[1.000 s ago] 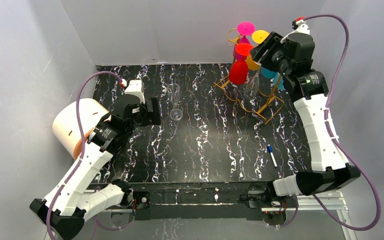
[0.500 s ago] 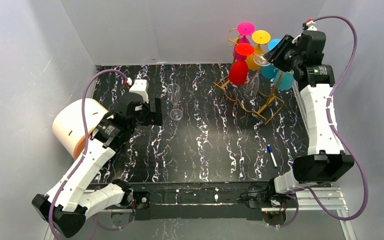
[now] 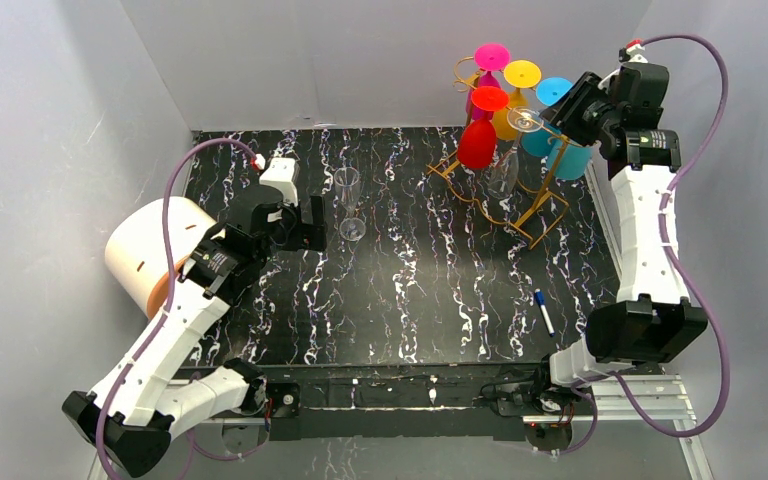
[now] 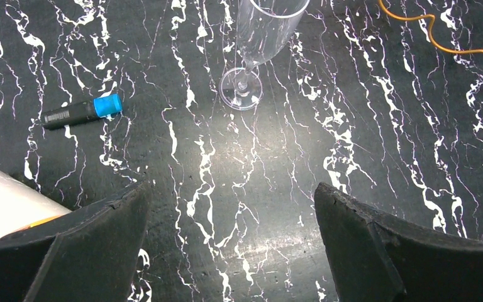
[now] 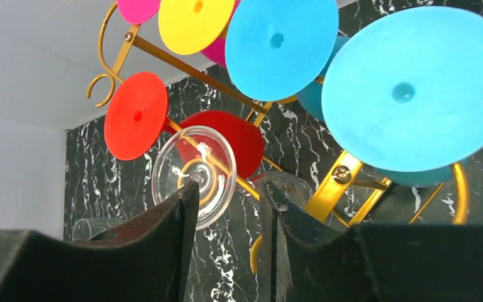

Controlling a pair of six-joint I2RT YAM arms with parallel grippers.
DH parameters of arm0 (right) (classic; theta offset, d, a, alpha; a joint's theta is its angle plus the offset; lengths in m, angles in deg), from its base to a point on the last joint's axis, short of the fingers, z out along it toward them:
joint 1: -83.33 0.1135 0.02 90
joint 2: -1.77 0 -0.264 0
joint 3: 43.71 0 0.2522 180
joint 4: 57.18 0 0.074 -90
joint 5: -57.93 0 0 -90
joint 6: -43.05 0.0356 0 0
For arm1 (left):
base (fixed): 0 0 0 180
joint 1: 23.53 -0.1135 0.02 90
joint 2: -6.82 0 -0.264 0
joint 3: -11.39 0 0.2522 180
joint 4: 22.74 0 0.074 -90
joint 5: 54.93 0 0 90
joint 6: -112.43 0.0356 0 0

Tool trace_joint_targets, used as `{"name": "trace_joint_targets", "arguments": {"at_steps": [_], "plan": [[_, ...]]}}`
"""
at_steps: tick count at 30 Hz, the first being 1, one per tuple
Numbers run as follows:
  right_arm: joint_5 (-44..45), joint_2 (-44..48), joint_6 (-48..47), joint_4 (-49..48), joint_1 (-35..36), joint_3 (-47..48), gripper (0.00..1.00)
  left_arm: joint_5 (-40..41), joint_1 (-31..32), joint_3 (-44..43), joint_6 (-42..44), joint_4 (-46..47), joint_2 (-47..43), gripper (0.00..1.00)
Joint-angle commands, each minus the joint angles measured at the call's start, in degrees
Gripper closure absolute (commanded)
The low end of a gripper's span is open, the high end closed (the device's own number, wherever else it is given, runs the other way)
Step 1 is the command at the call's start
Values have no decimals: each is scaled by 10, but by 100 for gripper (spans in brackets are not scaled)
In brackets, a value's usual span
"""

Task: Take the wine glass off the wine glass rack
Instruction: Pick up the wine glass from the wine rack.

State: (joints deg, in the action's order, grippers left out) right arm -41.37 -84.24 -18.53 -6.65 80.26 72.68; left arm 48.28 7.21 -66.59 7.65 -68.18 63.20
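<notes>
The gold wire wine glass rack (image 3: 520, 190) stands at the back right with pink, yellow, red and blue glasses hanging upside down. A clear wine glass (image 3: 523, 121) hangs among them. In the right wrist view its round foot (image 5: 210, 165) lies just beyond my left fingertip, on the gold rail (image 5: 327, 189). My right gripper (image 3: 558, 112) is high beside the rack top, its jaws (image 5: 229, 185) a little apart with nothing between them. My left gripper (image 3: 312, 222) is wide open (image 4: 229, 189) and empty, well above the table, short of a clear flute (image 4: 258, 38).
The clear flute (image 3: 348, 200) stands on the black marbled table. A blue-capped marker (image 4: 82, 112) lies left of it. A white and orange cylinder (image 3: 150, 250) sits at the left edge. A pen (image 3: 543, 310) lies at the front right. White walls close in behind.
My right gripper has drawn back to the right, away from the rack top, uncovering the blue glass foot. The clear glass stays on the rack. The left arm has barely moved.
</notes>
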Motion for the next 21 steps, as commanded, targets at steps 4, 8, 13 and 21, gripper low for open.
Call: {"name": "trace_joint_targets", "arguments": {"at_steps": [4,8,13,21], "plan": [[-75,-20,2,-23,-13,9,53,-4,-2,4,2,0,-12,2],[-100,-30,2,-22,-14,13,58,-16,-2,4,-2,6,-25,2],[-123,-33,5,-31,-16,13,62,-21,-2,1,-3,16,-36,2],[-151,-43,29,-44,-22,10,66,-22,-2,-6,-1,6,-30,2]]}}
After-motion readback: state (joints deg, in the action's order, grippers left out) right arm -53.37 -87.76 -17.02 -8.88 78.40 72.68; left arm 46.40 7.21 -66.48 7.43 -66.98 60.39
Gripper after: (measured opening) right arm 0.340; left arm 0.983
